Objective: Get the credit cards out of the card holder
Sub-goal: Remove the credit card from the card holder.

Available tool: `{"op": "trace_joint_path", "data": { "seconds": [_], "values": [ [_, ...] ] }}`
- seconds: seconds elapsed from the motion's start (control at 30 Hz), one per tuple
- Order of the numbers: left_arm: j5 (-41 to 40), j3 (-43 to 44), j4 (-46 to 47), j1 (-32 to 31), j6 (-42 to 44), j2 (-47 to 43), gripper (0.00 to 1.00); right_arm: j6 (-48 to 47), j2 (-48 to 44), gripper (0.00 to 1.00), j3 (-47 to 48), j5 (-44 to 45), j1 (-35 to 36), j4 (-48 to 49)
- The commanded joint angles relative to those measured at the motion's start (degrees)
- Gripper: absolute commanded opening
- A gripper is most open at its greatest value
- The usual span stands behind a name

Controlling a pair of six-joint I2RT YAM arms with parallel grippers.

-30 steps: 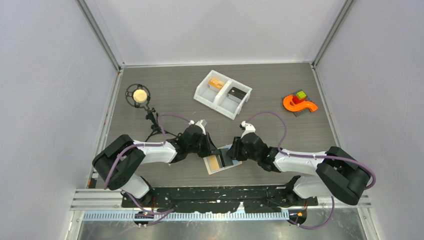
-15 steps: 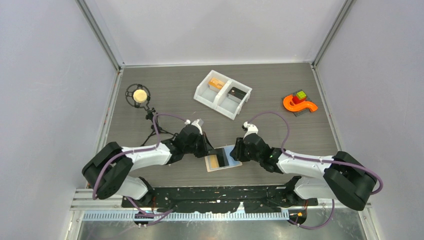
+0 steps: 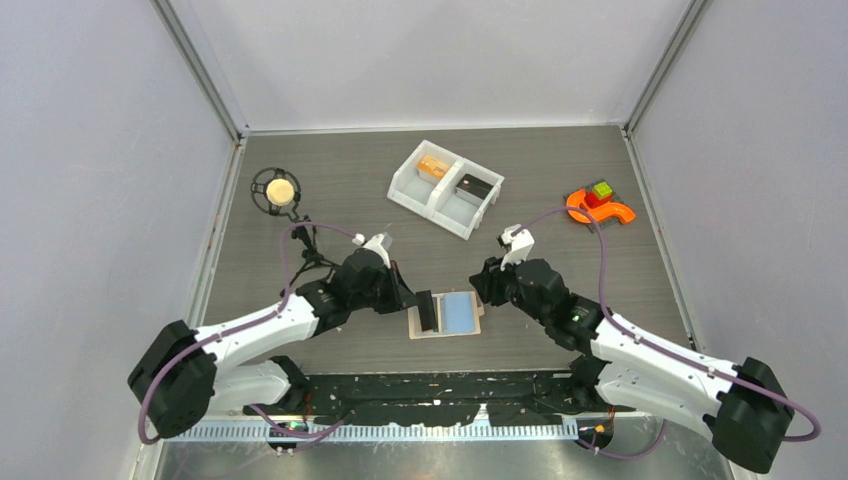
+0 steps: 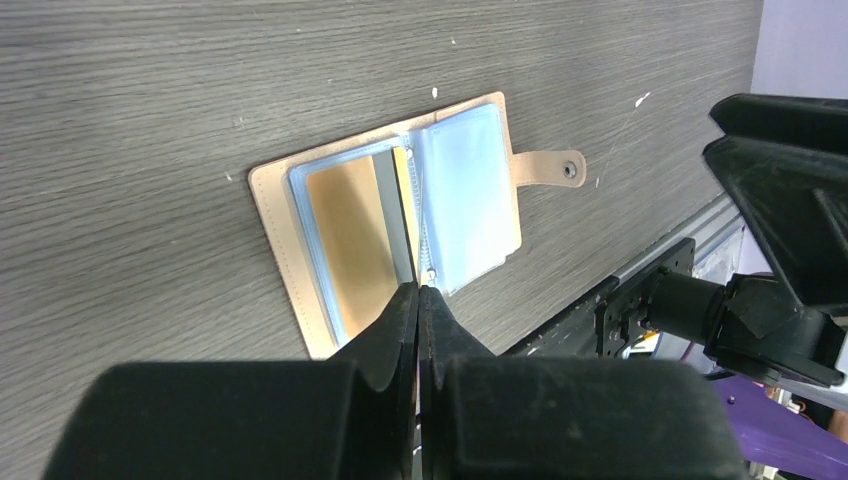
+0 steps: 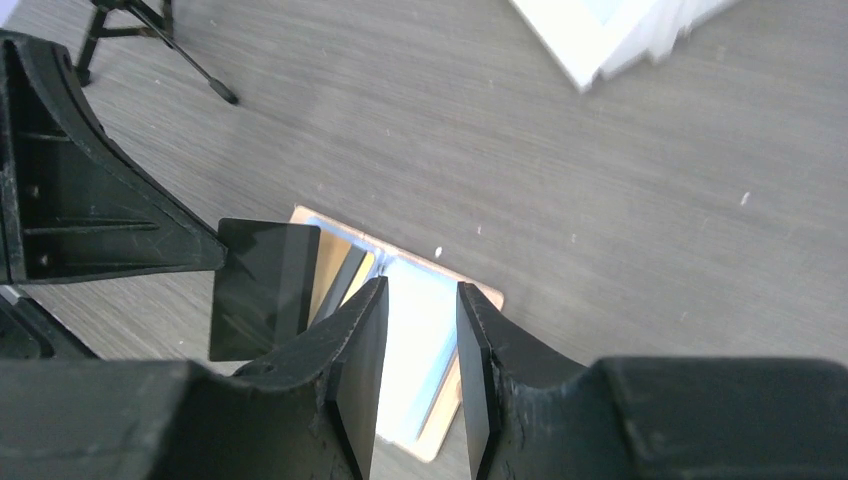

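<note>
**Black card up on edge over the open holder**

The card holder [image 3: 462, 313] lies flat and open on the table [image 3: 330, 180], near the front edge and right between the two arms. Its light-blue sleeves [image 4: 465, 195] fan out on one side and its snap tab [image 4: 545, 170] sticks out flat on the wood.

An orange-tan card [image 4: 350, 245] sits in the pocket on the other half. The black card [image 5: 265, 290] stands on edge over that half, and the left gripper [image 4: 418, 300] has it pinched tight, with its jaws pressed together on the card's near edge. From these views I cannot tell whether the card's far edge is clear of the pocket.

The right gripper [image 5: 421, 290] hangs well above the holder, by its back right corner. Its jaws are a little apart, with nothing between them and nothing touching the holder.

Further back, mid-table, sits the white bin [image 3: 445, 187], with something orange-tan in its left compartment and something dark in its right. A small tripod [image 3: 277, 190] with a round pale top stands at the far left. An orange curved piece [image 3: 600, 207] carrying small coloured blocks lies at the far right, well apart from the action.
</note>
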Motion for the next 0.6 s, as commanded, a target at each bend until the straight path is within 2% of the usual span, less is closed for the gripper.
{"op": "trace_joint_path", "data": {
  "seconds": [0.0,0.1,0.27,0.47,0.57],
  "values": [
    [-3.28,3.12,-5.84,0.2,3.09,-5.18,0.0,-12.51,-5.85,0.37,-5.45,-1.25,0.83,11.15],
    [-2.17,4.1,-7.86,0.27,2.64,-7.87,0.0,-21.6,-11.33,0.35,-10.16,-3.33,2.63,19.56],
    [0.05,4.74,-8.77,0.23,-1.94,-11.88,0.0,-34.1,-14.64,0.35,-15.03,-2.26,9.1,26.21],
    [3.29,7.11,-9.67,0.32,-6.43,-13.52,0.0,-46.95,-10.96,0.36,-17.31,-0.74,15.54,33.95],
    [1.27,6.19,-9.36,0.34,-11.16,-14.9,0.0,-52.02,-6.89,0.43,-16.92,3.99,21.85,37.14]
  ]
}}
